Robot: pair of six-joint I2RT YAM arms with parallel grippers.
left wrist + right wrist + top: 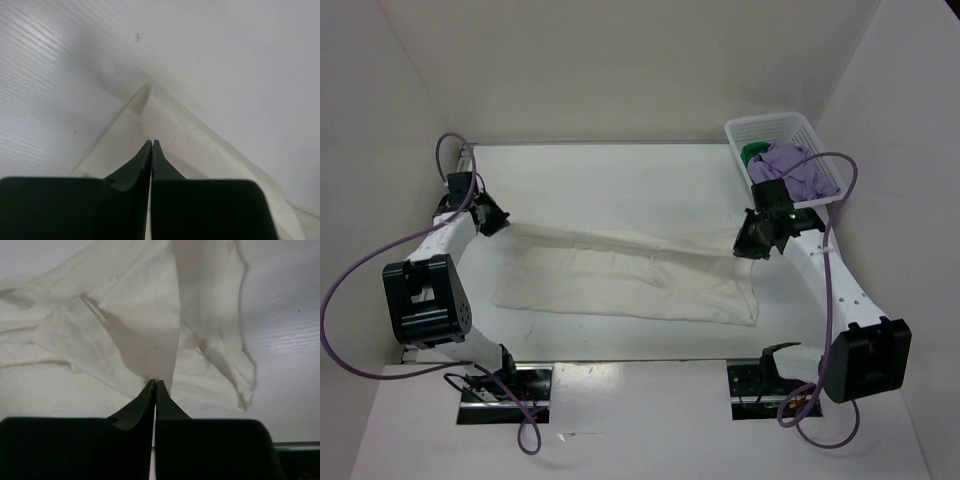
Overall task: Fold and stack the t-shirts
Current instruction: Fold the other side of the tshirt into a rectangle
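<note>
The white t-shirt point(620, 285) lies stretched across the middle of the table, its far edge lifted into a taut fold between both grippers. My left gripper point(492, 218) is shut on the shirt's left end; in the left wrist view the jaws point(151, 143) meet on the thin cloth point(170, 125). My right gripper point(752, 243) is shut on the right end, and the right wrist view shows its tips point(154, 382) pinching a fold of the cloth point(140, 315). The lavender shirt point(798, 165) and the green shirt point(754, 152) sit bunched in the basket.
A white lattice basket point(770, 122) stands at the back right, close behind the right gripper. White walls enclose the table on the left, back and right. Both arm bases point(505, 392) sit at the near edge.
</note>
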